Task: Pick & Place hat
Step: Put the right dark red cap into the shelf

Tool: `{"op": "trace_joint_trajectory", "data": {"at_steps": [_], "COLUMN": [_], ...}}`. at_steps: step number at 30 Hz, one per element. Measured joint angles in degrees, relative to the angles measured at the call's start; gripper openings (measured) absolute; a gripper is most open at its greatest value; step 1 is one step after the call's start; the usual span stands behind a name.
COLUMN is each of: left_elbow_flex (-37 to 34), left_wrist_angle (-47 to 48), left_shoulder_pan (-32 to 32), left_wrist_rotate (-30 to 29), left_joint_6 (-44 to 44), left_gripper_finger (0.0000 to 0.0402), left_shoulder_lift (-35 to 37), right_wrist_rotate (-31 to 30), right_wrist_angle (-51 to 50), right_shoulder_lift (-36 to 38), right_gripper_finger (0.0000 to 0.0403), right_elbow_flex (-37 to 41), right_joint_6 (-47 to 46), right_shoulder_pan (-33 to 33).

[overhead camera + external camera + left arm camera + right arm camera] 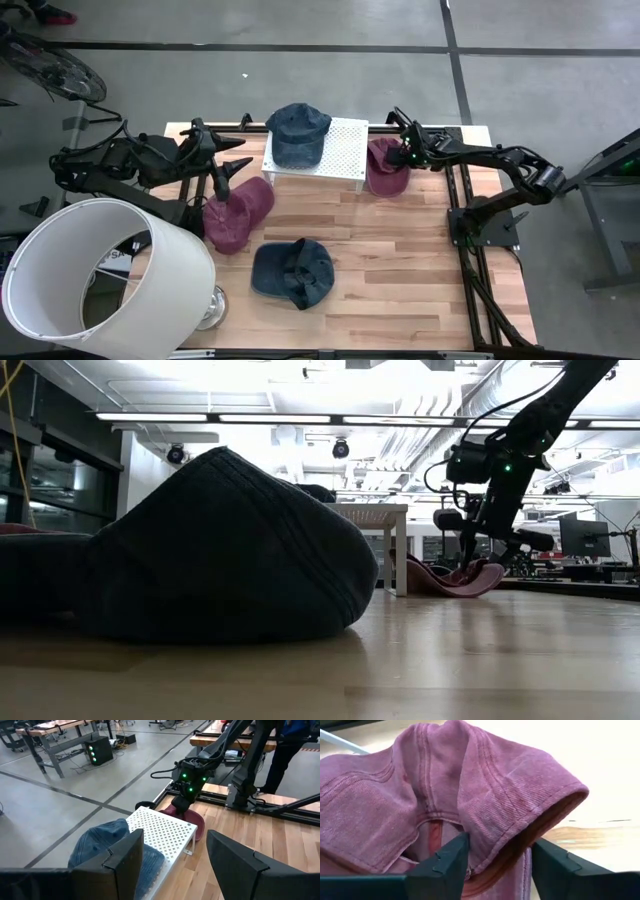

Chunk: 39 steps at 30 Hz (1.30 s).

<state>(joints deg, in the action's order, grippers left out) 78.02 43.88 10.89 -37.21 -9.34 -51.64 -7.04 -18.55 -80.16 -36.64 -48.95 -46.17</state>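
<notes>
though brim fold fills right pincer [495, 865], grip unclear; maroon hat [385, 168] half hidden.

Grey concrete floor [330, 25] (dark seams), workbenches [60, 730], ceiling strip lights [300, 418].

No readable txt, labels, brands or nos. in any view; small print inside the lampshade [105, 262] too tiny to read.
</notes>
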Motion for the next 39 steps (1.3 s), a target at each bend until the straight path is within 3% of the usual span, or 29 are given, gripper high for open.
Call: {"op": "trace_joint_trajectory", "data": {"at_steps": [8,15,21,33,39], "left_elbow_flex": [0.0,0.0,0.0,0.0,0.0], "left_wrist_angle": [0.0,0.0,0.0,0.0,-0.4], "left_shoulder_pan": [0.0,0.0,0.0,0.0,0.0], "left_wrist_rotate": [0.0,0.2,0.4,0.8,1.9], "left_joint_6": [-0.2,-0.2,-0.5,-1.5,-1.5], "left_gripper_finger": [0.0213,0.0213,0.0213,0.0213,0.0213], "left_shoulder_lift": [0.0,0.0,0.0,-0.1,-1.4], "right_wrist_rotate": [1.4,1.9,0.3,-14.2,-23.4], "right_wrist_angle": [0.0,0.1,-3.2,-16.8,-29.0], "right_shoulder_lift": [0.0,0.0,3.3,26.0,33.3], "right_gripper_finger": [0.0112,0.0017,0.0017,0.0017,0.0017], "right_elbow_flex": [0.0,0.0,0.0,-0.2,-7.1], "right_joint_6": [1.4,4.7,6.0,5.5,5.6], "right_shoulder_pan": [0.0,0.1,0.6,7.2,12.6]}}
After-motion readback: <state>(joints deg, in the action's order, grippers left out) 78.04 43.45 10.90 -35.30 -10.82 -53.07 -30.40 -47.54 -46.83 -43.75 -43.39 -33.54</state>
